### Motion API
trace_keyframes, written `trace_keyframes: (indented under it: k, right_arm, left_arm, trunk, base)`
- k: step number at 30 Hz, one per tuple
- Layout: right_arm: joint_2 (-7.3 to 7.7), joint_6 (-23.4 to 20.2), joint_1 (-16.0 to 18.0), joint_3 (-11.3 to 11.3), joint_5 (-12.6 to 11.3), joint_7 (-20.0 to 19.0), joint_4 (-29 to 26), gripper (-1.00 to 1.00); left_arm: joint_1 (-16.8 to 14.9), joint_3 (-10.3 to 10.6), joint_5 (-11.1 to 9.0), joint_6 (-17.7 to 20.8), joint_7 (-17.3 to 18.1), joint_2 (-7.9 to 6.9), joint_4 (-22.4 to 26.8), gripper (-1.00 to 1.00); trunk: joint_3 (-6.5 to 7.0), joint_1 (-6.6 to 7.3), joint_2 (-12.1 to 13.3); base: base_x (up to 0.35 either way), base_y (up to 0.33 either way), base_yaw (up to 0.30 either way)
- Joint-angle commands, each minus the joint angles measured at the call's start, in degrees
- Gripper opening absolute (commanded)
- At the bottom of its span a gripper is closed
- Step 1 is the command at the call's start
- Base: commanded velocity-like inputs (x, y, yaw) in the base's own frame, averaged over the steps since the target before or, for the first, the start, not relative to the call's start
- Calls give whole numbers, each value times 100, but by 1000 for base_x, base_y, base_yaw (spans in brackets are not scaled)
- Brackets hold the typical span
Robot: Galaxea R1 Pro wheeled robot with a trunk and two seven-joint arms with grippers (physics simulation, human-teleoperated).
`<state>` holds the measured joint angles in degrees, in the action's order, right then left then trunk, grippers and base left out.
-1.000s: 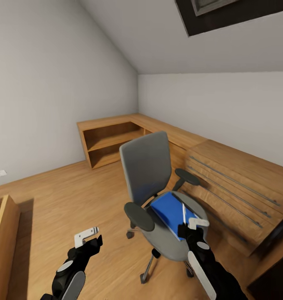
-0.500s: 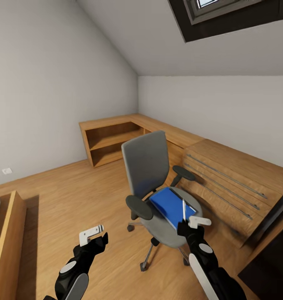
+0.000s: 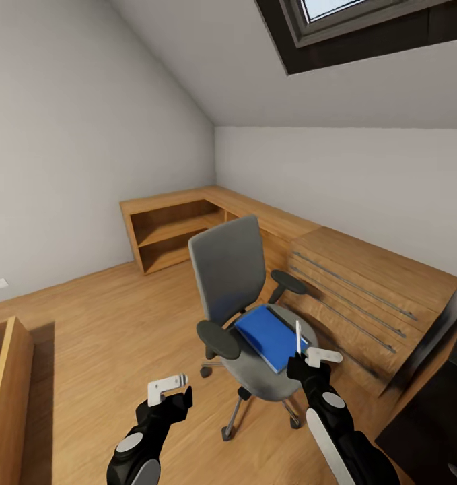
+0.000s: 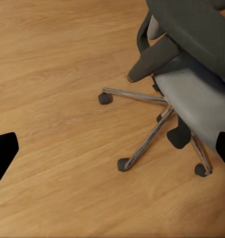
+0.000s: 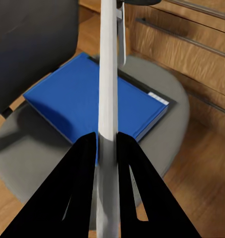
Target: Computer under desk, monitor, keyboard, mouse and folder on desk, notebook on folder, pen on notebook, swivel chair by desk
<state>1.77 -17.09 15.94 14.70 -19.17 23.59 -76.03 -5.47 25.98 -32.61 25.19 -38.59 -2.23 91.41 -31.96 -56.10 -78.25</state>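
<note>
Already held a second ago, the pen now stands upright above the front of the swivel chair seat, pinched between the right gripper's fingers, which close narrowly on it. Meanwhile the camera has drawn back and tilted up, so the chair sits smaller and more skylight shows.

Taking the chair as landmark: the wooden drawer chest stands just behind and beside it, a low wooden shelf unit well beyond its backrest. On its seat the blue folder lies flat, untouched. Beside the chair's near armrest hangs the left gripper, fingers spread wide over bare floor, empty.

With the pen freed, I judge the folder can next be picked up for the counter.
</note>
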Motion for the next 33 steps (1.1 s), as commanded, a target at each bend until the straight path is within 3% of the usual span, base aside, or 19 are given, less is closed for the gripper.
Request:
trace_keyframes:
  k: [1, 12, 33]
  right_arm:
    - [7, -14, 5, 17, -52, 32, -8, -100]
    - [8, -17, -4, 8, -52, 230, -11, -100]
    - [73, -14, -4, 5, -59, 278, -17, -100]
  left_arm:
    - [-6, 15, -42, 11, -50, -5, 8, 100]
    - [-6, 136, -44, 18, -52, -5, -8, 100]
    - [-3, 160, -38, 19, -35, -6, -96, 100]
  trunk:
    - [13, 23, 38]
    - [210, 264, 479]
    - [210, 264, 479]
  base:
    - [0, 0, -41]
    - [0, 0, -4]
    - [45, -43, -229]
